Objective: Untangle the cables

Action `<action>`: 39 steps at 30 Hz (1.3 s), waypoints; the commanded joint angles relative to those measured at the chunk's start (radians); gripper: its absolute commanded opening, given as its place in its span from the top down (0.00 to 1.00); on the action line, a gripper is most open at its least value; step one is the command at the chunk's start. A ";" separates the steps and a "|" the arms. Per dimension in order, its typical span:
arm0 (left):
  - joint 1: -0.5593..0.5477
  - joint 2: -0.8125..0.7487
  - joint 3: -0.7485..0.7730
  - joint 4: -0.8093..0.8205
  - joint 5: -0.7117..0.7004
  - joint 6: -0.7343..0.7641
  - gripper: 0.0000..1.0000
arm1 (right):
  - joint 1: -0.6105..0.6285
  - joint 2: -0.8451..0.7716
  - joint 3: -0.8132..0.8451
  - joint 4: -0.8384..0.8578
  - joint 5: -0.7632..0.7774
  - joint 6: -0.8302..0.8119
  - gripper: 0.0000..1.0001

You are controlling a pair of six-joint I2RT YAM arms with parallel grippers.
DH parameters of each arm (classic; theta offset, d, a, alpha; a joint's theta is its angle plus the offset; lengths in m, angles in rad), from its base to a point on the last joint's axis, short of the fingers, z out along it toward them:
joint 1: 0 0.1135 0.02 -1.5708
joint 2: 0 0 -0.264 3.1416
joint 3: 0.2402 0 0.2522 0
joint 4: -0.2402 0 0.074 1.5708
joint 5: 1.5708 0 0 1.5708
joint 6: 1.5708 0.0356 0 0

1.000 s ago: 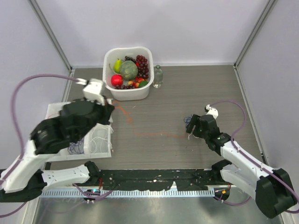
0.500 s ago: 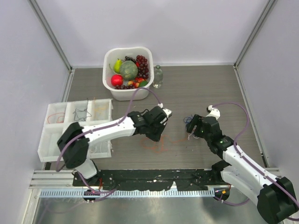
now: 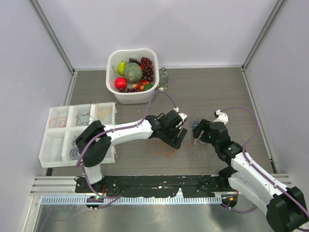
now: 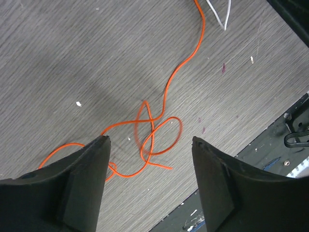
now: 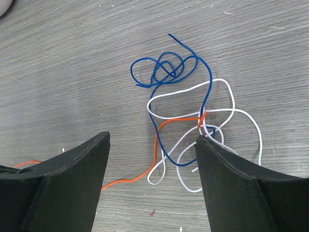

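Where the 2 arms meet near the middle of the wooden surface (image 3: pixel 217 92), the left claw (image 3: pixel 177 138) and the right claw (image 3: pixel 197 131) sit near each other. The cables (image 5: pixel 203 118) lie on the surface between and beside them.

Left claw: jaws spread wide, nothing held. In its wrist view the orange cable (image 4: pixel 154 137) lies flat in the gap between the 2 fingers (image 4: pixel 82 188). It forms about 3 small overlapping loops there. 1 strand leaves the loops and runs away from the claw in a long curve. Another passes out of sight behind the left finger.

Right claw: jaws likewise wide apart, nothing held. In its wrist view the tangle lies between the fingertips and just beyond them. The blue cable (image 5: pixel 166 67) is bunched in a small cluster of loops at the far side. 1 long strand of it drops toward the claw and curls back near the right finger (image 5: pixel 241 193). The white cable (image 5: pixel 227 99) makes several wide loops that cross the blue strand repeatedly. The orange cable enters from the lower left, climbs, then turns across to the point where blue and white cross, ending there in a short kink. Whether it is knotted in or merely laid over cannot be told.

Overhead, the orange loops lie just beside the left claw on its near side, and the blue and white bunch lies just beside the right claw. All strands are hair-thin.
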State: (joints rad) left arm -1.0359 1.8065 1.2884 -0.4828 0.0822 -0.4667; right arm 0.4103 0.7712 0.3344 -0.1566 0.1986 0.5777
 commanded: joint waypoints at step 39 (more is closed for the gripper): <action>-0.033 -0.232 -0.047 0.020 -0.044 0.135 1.00 | -0.001 0.290 0.097 0.020 0.021 -0.001 0.24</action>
State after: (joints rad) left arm -1.0325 1.7638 1.2278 -0.4423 0.1379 -0.3367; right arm 0.4103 0.9604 0.3511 -0.1459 0.1825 0.5774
